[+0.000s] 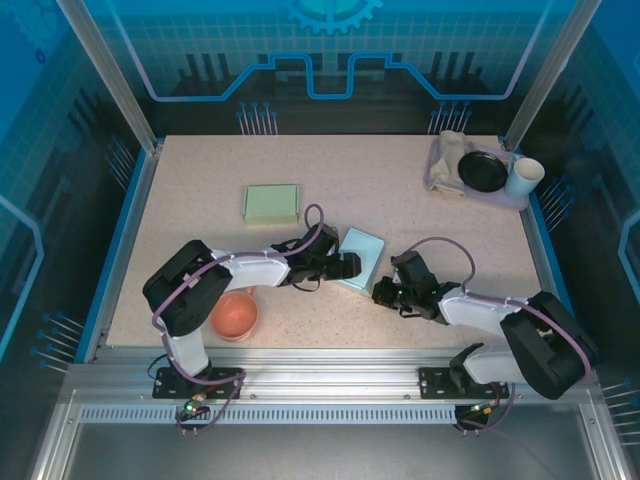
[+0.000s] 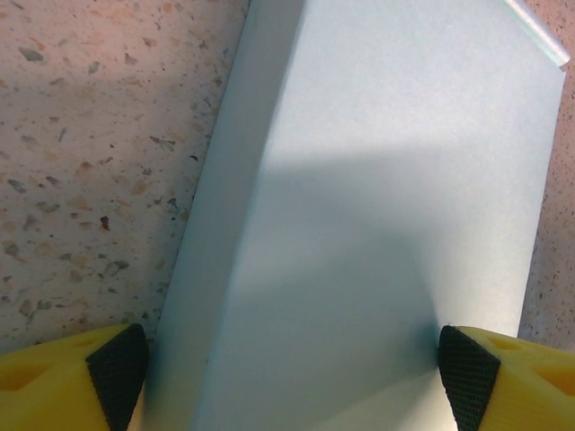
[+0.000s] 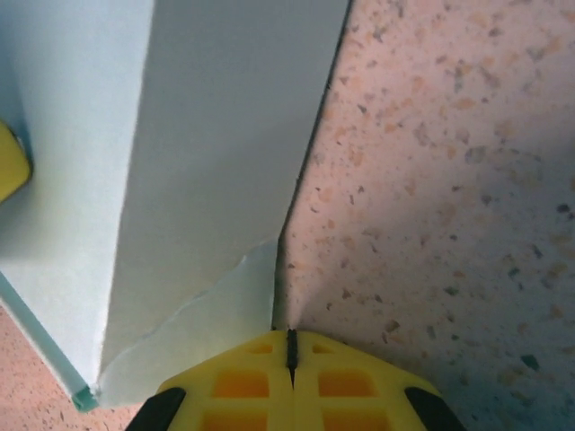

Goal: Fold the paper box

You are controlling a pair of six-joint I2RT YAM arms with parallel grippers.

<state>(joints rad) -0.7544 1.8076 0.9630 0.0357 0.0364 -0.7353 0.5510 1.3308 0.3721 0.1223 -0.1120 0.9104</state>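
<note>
1. Two arms meet in the top view at the middle of the table (image 1: 200,180), where the pale blue paper box (image 1: 360,258) lies. The left pincer (image 1: 345,265) is at its left side and the right pincer (image 1: 383,292) at its near right corner. A green box (image 1: 272,203) sits well apart, farther back.
2. On the left wrist view the left pincer (image 2: 292,377) is spread wide over the box (image 2: 377,224), with one of its pads (image 2: 117,373) at the left side and the other on the top face. They do not squeeze it. I think this hand should only steady the box, without denting the thin walls.
3. On the right wrist view the right pincer (image 3: 290,350) is fully closed, its tip at the box wall beside a loose flap (image 3: 207,319). In my judgement the flap must be tucked in. The push should go low and slow along the fold, so the paper does not crumple or tear.
</note>
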